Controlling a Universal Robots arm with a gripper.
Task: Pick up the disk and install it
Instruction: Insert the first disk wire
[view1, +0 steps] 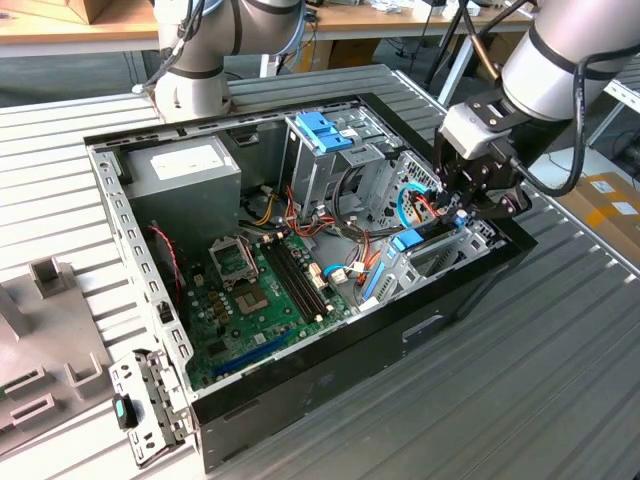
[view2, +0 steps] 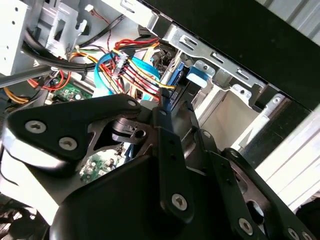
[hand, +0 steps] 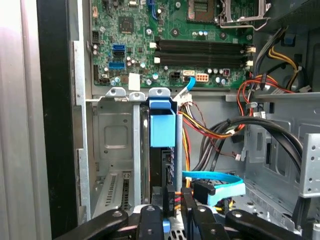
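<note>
The disk (view1: 407, 240) stands on edge in the metal drive bay (view1: 440, 250) at the corner of the open computer case toward the exterior view's right, its light-blue carrier tab up. My gripper (view1: 470, 195) hangs over that bay. In the first wrist view the disk (hand: 162, 127) runs from the bay's frame back to my gripper (hand: 172, 222); the fingers are drawn close together with a bit of light blue between them. The second wrist view shows my gripper (view2: 172, 107) at the end of the disk (view2: 195, 76), beside a bundle of red, yellow and black wires (view2: 140, 70).
A blue plastic bracket (view1: 322, 130) tops the tall grey drive cage. The green motherboard (view1: 260, 290) and grey power supply (view1: 185, 170) fill the case toward the exterior view's left. A blue flat cable (hand: 215, 182) loops beside the bay. Another arm's base (view1: 195, 80) stands behind the case.
</note>
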